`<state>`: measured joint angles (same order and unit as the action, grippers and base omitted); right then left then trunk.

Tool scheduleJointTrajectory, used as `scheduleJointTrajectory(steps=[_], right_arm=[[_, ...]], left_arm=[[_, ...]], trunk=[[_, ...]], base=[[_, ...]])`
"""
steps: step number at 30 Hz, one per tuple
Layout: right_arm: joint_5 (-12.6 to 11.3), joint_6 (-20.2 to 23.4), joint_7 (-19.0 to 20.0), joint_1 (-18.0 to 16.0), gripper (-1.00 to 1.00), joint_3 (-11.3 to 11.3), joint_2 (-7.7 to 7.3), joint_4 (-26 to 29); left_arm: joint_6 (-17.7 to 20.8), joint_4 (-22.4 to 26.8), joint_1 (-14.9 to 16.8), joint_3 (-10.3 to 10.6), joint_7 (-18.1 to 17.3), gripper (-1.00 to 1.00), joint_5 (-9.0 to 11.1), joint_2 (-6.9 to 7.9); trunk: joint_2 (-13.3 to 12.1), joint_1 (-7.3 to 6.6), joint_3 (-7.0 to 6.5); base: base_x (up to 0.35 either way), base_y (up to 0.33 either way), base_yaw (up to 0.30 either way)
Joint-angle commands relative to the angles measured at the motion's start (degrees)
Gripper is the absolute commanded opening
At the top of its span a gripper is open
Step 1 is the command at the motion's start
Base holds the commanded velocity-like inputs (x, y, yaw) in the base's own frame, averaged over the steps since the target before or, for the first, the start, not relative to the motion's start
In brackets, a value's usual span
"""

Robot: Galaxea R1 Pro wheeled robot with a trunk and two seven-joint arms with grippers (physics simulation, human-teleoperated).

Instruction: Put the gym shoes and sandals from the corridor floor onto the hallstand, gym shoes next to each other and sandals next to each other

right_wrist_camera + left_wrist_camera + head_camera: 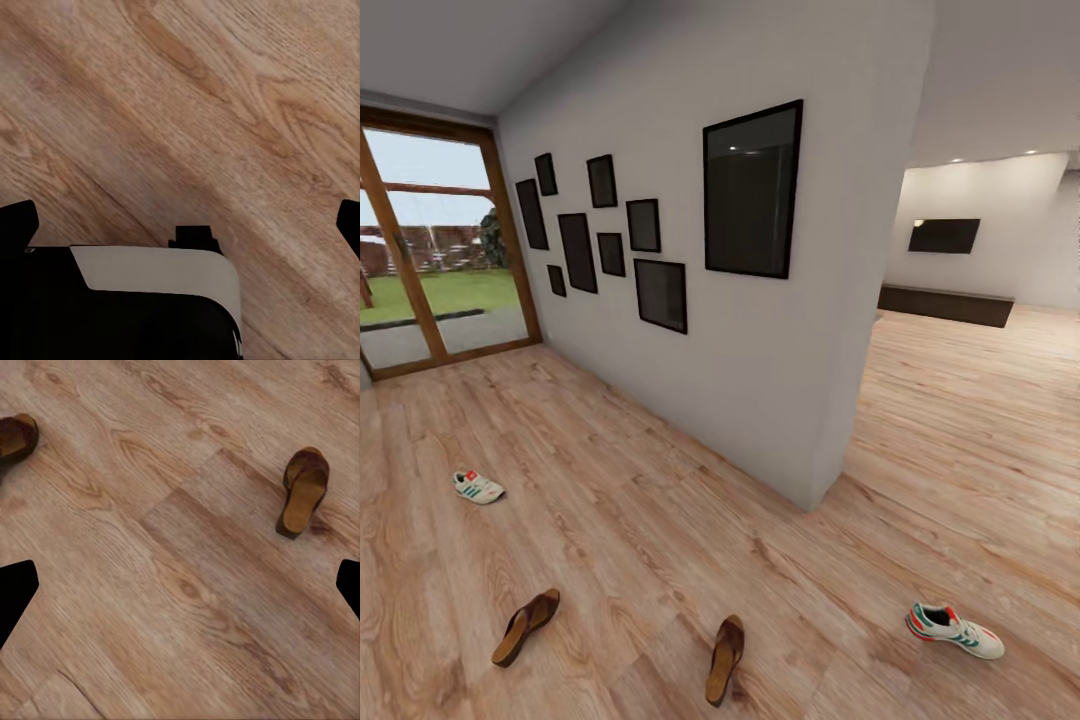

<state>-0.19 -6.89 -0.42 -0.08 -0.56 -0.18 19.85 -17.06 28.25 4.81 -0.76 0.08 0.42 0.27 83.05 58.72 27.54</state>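
Note:
Two gym shoes lie far apart on the corridor floor (660, 520): one gym shoe (478, 487) at the left, the other gym shoe (954, 629) at the lower right. Between them, nearer to me, lie two brown sandals, a left sandal (526, 626) and a right sandal (726, 658). The left wrist view looks down on one sandal (304, 491) and the edge of the other sandal (15, 435). My left gripper (180, 589) hangs open above bare planks. My right gripper (184, 225) is open too, over the floor. The hallstand is out of view.
A white wall (760, 380) with several dark picture frames runs from a glass door (430, 260) at the left to a corner (822, 500). Right of the corner an open room holds a low dark cabinet (945, 304). My white and black body (150, 307) shows in the right wrist view.

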Motion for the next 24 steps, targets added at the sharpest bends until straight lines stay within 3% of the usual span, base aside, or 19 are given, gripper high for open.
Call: scheduleJointTrajectory(steps=[1, 24], right_arm=[[0.0, -0.1, 0.0, 0.0, 1.0, -0.1, 0.01, 0.0], [0.0, -0.1, 0.0, 0.0, 1.0, -0.1, -0.03, 0.0]], left_arm=[[-0.2, 0.0, 0.0, 0.0, 0.0, 1.0, 0.0, 0.0], [-0.2, 0.0, 0.0, 0.0, 0.0, 1.0, 0.0, -0.01]], trunk=[[0.0, 0.0, 0.05], [0.0, 0.0, 0.05]], base=[[0.032, 0.048, -0.017], [0.084, 0.048, -0.001]])
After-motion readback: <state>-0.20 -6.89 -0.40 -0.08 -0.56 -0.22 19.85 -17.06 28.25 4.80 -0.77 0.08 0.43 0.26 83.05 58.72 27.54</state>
